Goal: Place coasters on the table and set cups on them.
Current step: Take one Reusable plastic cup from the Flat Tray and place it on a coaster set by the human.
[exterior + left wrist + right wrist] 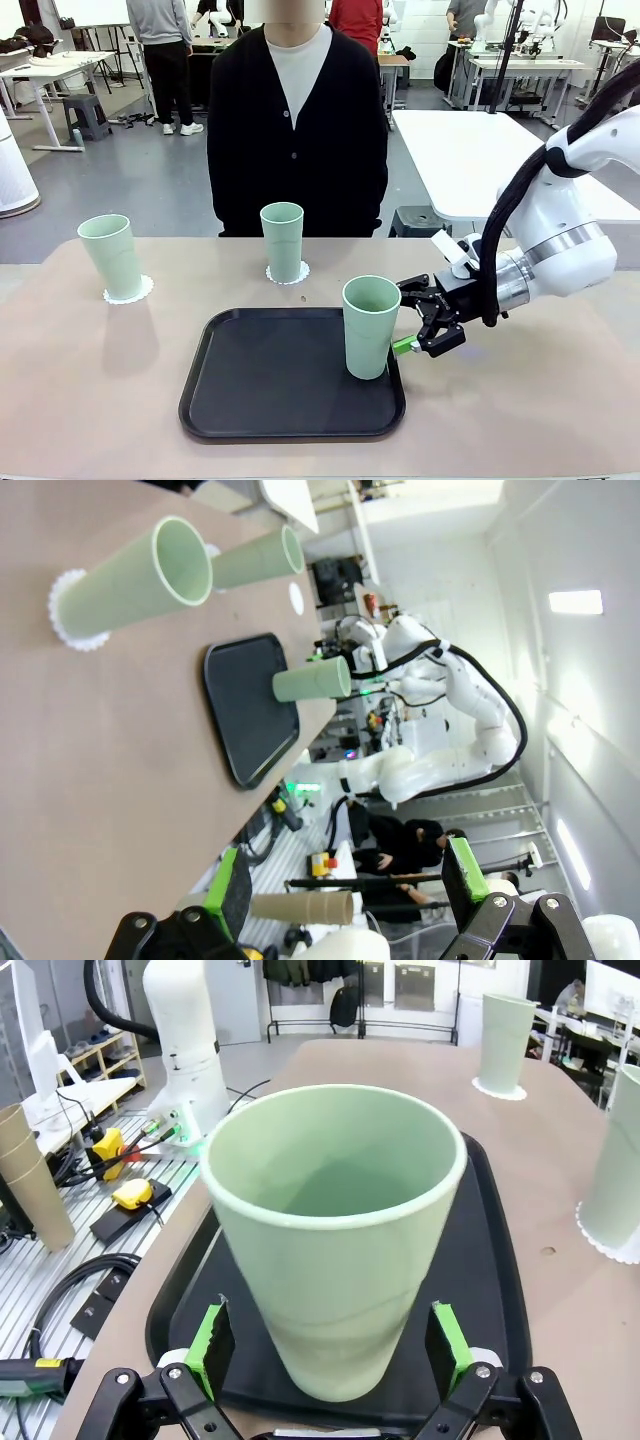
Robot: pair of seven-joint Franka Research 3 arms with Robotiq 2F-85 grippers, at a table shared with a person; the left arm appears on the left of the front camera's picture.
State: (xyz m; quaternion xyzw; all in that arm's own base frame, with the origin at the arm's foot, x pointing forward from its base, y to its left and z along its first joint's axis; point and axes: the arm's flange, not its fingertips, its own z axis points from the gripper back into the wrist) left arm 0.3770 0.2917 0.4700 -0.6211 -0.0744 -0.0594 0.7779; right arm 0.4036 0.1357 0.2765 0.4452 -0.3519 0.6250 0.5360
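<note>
A: Going left to right across the table (pixel 90 380), what is standing where?

B: A cup (pixel 110 256) is sitting upright on a coaster (pixel 129 291) at the far left. A second cup (pixel 283 241) is standing on its own coaster (pixel 288 273) near the far edge, in front of the person (pixel 297 120). The third cup (pixel 370 326) is resting on the black tray (pixel 270 380), by the middle of its right edge.

A: And the right gripper (pixel 418 333)?

B: It is reaching in from the right, with its fingers spread and the third cup (pixel 335 1230) sitting just ahead of them (the wrist camera is showing a green pad (pixel 207 1338) on one side of the base and another on the other). Whether the pads are touching the wall, I cannot tell; they are looking just apart from it.

A: The left gripper (pixel 340 895)?

B: Its fingers are standing wide apart, holding nothing, well away from the cups.
</note>
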